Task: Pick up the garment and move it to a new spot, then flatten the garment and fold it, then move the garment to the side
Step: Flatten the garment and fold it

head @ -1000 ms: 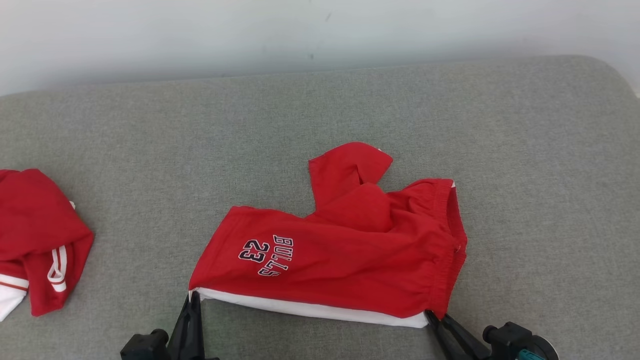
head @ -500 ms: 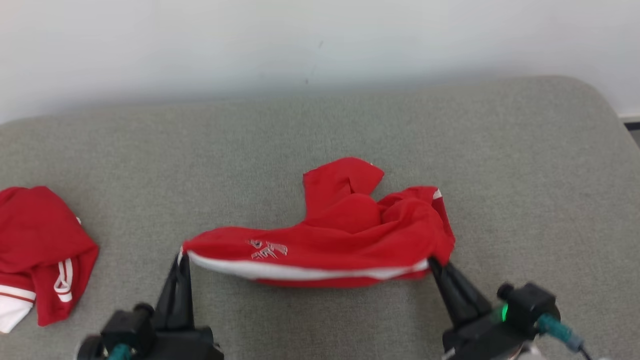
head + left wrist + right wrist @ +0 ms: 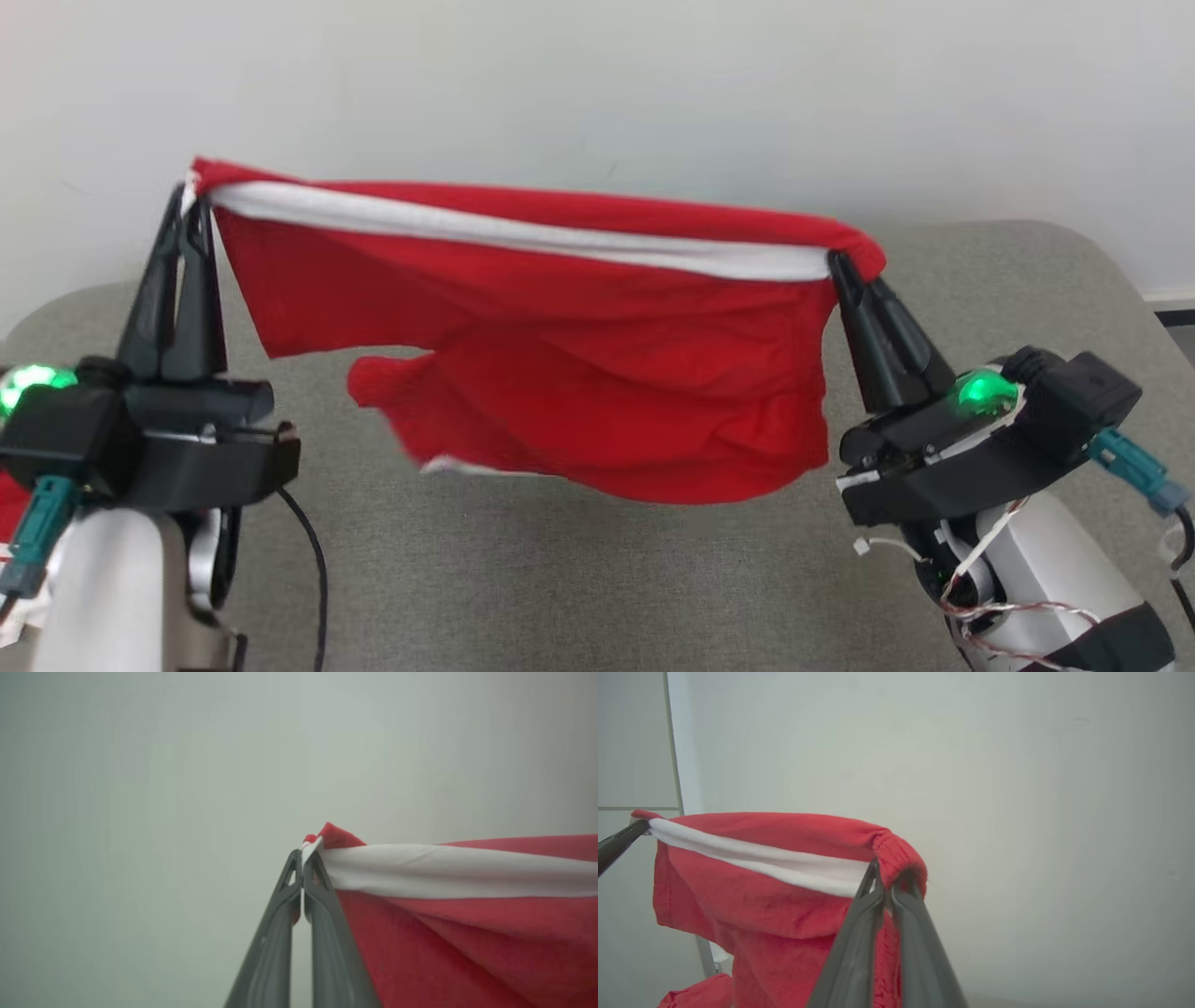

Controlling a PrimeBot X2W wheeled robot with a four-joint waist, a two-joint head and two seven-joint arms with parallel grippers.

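**Lift status.** The garment (image 3: 560, 392), a pair of red shorts with a white side stripe (image 3: 513, 233), is hanging in the air between the two grippers, clear of the grey cushion (image 3: 560, 579). One second ago it was lying on that cushion with the fingertips at its near edge, and half a second ago that edge was just coming up. (The head camera has tilted up over the same interval, so the apparent shift of the cushion is not a move of the cushion.)

**Grip status.** The left gripper (image 3: 191, 201) is pinching the leg-hem corner, its jaws pressed together on the fabric. The right gripper (image 3: 840, 266) is clamping the ribbed waistband end, its jaws likewise closed on cloth. The striped edge is running nearly taut between them, with the left end sitting higher in the head view. The rest of the cloth is hanging in loose folds. Its lower hem is blurring, which suggests that it is swinging.

**Task implication.** The pick-up appears complete and the transfer to a new spot is in hand. Flattening, folding and moving aside are still outstanding. The far leg is bunching under the near one, so the laydown will probably need a spreading pass.
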